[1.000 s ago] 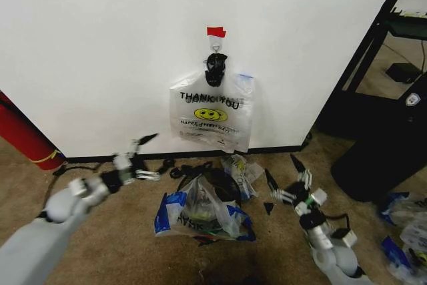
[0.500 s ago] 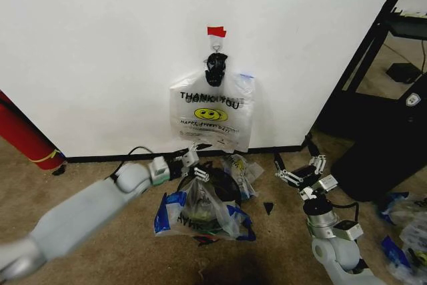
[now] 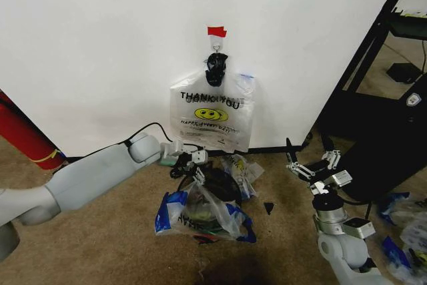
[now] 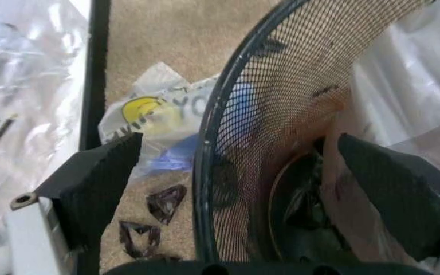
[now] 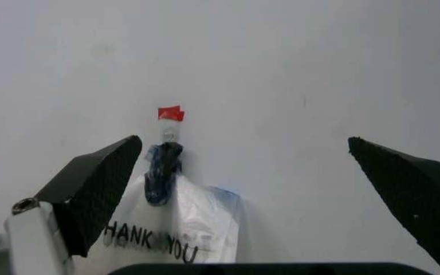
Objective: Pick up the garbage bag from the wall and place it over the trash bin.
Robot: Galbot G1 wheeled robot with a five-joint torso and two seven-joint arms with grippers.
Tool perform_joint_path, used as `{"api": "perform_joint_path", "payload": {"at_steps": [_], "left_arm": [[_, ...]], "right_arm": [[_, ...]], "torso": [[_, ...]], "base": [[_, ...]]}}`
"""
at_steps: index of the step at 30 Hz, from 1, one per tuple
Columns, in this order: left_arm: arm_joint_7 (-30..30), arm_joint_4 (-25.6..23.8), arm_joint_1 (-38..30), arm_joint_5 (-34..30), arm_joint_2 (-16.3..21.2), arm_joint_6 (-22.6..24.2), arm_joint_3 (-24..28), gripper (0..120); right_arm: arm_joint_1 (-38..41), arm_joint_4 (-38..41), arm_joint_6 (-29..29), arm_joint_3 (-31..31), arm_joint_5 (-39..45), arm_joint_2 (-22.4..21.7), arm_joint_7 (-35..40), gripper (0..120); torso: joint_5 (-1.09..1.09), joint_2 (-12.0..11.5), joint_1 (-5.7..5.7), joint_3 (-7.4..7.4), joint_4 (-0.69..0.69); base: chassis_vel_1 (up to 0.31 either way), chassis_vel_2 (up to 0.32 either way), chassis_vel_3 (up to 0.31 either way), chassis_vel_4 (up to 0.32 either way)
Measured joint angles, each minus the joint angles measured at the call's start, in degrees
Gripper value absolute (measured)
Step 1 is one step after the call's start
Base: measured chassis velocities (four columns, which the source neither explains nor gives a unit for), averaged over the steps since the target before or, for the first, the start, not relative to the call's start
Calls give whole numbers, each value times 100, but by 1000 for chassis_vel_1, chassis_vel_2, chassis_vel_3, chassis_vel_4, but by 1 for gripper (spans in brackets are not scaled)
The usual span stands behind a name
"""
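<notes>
Tan carpet [image 3: 100,231] runs up to the white wall [image 3: 100,45]. The left pincer [image 3: 195,159] is spread wide over the trash bin [image 3: 217,185] rim, low by the baseboard. The garbage bag [image 3: 212,119] hangs from the hook [image 3: 215,46] above. The right pincer [image 3: 311,167], also wide, points wallward.

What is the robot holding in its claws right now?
Nothing. The left end effector is open around the rim of the round black mesh trash bin, not closed on it. The right end effector is open and empty.
</notes>
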Motion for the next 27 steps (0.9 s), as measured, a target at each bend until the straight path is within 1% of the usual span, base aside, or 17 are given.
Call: {"api": "perform_joint_path", "payload": {"at_steps": [2, 6, 8, 9, 10, 12, 16, 17, 18, 20, 23, 25, 27], "left_arm": [[-17, 131, -43, 105, -126, 30, 74, 100], [-54, 270, -88, 166, -247, 57, 115, 100], [-63, 293, -116, 164, -281, 84, 115, 96], [-55, 300, -145, 161, -292, 110, 117, 91], [-55, 300, -145, 161, -292, 110, 117, 91], [3, 308, -188, 168, -298, 158, 130, 85], [191, 339, -197, 344, -338, 234, 129, 67], [228, 359, -184, 416, -355, 226, 108, 63], [228, 359, -184, 416, -355, 226, 108, 63], [300, 400, -138, 565, -398, 198, 62, 53], [331, 408, -88, 629, -419, 194, 4, 39], [333, 406, -84, 630, -419, 196, -3, 38], [335, 381, -69, 629, -407, 208, -36, 27]], "right_arm": [[-3, 0, 0, 4, 2, 12, 2, 100], [-12, -6, 10, 11, 4, 26, 3, 100], [-17, -16, 20, 17, 5, 26, 3, 100], [-17, -30, 27, 17, 5, 27, 3, 100], [-17, -30, 27, 17, 5, 27, 3, 100], [-15, -56, 36, 18, 2, 26, 3, 100], [3, -73, 48, 15, -18, 45, -2, 100], [2, -73, 49, 13, -26, 48, -3, 100], [2, -73, 49, 13, -26, 48, -3, 100], [-9, -62, 52, 12, -54, 55, -7, 100], [-39, -38, 60, 13, -88, 67, -11, 100], [-46, -31, 61, 13, -92, 69, -12, 100], [-72, -1, 63, 15, -114, 72, -14, 100]], "torso": [[0, 0, 0, 0, 0], [0, 0, 0, 0, 1], [0, 0, 0, 0, 1], [0, 0, 0, 0, 0], [0, 0, 0, 0, 0], [1, 0, 0, 0, 0], [0, 0, 0, 0, 1], [1, 0, 0, 0, 1], [1, 0, 0, 0, 1], [0, 0, 0, 0, 0], [0, 0, 0, 0, 1], [0, 0, 0, 0, 1], [-1, 0, 0, 0, 0]], "base": [[0, 0, 0, 0], [0, 0, 0, 0], [0, 0, 0, 0], [0, 0, 0, 0], [0, 0, 0, 0], [0, 0, 0, 0], [0, 0, 0, 0], [0, 0, 0, 0], [0, 0, 0, 0], [0, 0, 0, 0], [0, 0, 0, 0], [0, 0, 0, 0], [0, 0, 0, 0]]}}
